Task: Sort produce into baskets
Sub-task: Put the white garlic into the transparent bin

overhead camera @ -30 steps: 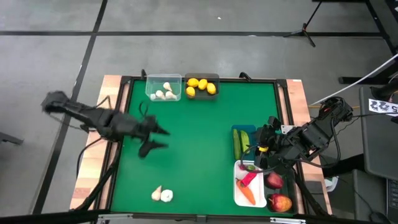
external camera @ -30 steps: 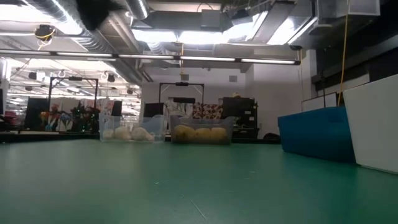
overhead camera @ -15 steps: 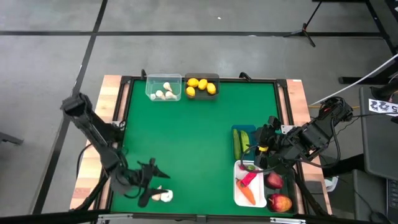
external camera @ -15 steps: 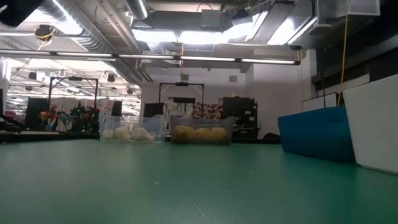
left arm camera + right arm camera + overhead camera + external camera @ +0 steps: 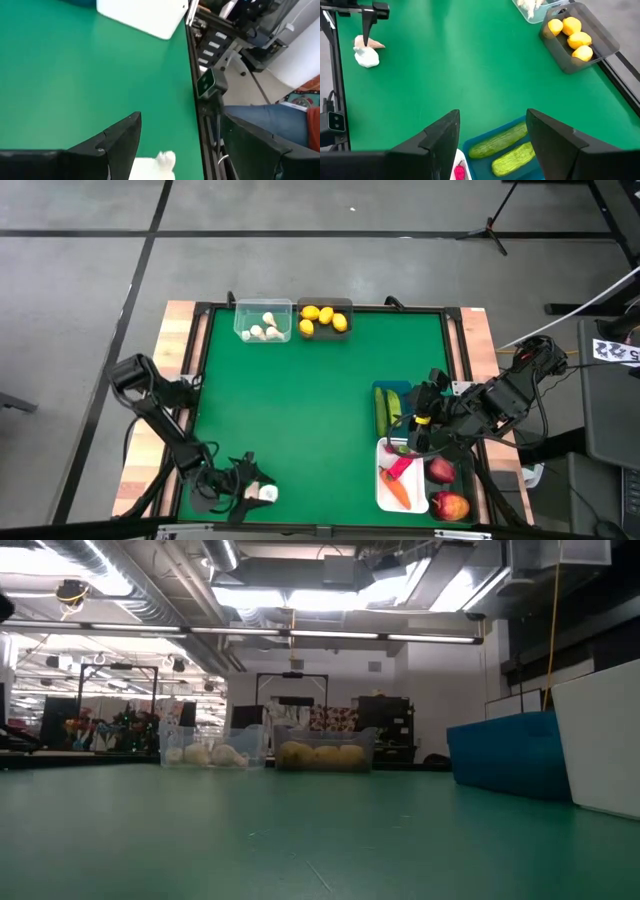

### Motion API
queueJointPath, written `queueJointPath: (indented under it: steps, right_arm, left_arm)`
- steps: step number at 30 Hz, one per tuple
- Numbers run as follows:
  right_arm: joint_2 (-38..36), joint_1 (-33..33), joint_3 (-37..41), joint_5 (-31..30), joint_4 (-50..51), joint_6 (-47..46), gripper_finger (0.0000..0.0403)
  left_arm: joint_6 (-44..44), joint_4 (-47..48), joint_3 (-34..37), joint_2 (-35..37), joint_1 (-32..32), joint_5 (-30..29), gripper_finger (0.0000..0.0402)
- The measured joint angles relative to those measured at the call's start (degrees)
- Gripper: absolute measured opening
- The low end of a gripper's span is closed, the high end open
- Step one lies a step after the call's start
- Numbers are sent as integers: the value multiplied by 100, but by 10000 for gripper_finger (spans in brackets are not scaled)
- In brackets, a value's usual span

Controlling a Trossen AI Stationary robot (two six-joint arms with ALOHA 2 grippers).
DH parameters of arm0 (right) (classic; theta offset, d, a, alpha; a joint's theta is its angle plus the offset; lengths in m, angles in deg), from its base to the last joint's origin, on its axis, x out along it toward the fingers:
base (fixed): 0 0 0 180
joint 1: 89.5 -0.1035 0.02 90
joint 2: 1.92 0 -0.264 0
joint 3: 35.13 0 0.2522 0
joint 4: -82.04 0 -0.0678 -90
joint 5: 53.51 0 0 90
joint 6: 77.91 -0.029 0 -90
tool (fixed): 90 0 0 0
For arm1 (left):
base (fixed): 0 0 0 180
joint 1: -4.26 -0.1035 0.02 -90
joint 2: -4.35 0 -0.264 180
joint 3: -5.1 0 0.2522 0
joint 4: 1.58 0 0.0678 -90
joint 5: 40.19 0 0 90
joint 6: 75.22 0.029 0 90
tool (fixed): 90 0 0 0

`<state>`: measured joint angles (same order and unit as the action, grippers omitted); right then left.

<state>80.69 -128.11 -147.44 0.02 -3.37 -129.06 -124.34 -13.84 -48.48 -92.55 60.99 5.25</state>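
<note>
**A:** Is there any writing to read?

**B:** Only a white tag (image 5: 617, 352) at the right edge, beyond the table; its print is too small to make out.

**A:** What is the surface like?

**B:** A green mat (image 5: 320, 400) in a dark frame on a wooden table (image 5: 176, 340), standing on grey concrete floor. The level view shows a workshop with ceiling pipes and strip lights.

**A:** Where is the produce?

**B:** At the far edge, white bulbs sit in the clear basket (image 5: 262, 321) and lemons (image 5: 324, 319) in the dark grey basket (image 5: 327, 320) beside it. On the right, two cucumbers (image 5: 506, 146) lie in the blue basket (image 5: 392, 408). The white basket (image 5: 385, 480) holds a carrot (image 5: 395, 491) and a red pepper (image 5: 399, 466); red apples (image 5: 447, 488) sit just beside it. Two loose bulbs (image 5: 366, 51) lie at the near left corner.

**A:** And the claws?

**B:** The left gripper (image 5: 243, 485) is spread, right over those loose bulbs, pinching nothing. The right gripper (image 5: 492, 131) hangs above the blue basket, fingers apart and empty.
</note>
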Motion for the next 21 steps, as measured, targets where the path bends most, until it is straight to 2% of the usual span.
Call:
queueJointPath:
  steps: [15, 18, 21]
  right_arm:
    - [2, 0, 0, 2, 22, 2, 230]
    - [2, 0, 0, 2, 23, 5, 230]
    - [2, 0, 0, 2, 23, 42, 230]
  left_arm:
    - [-342, 16, -2, -625, -6, 0, 262]
    - [-308, 12, -2, -625, -6, 0, 239]
    - [-274, 13, -2, -625, -4, 38, 194]
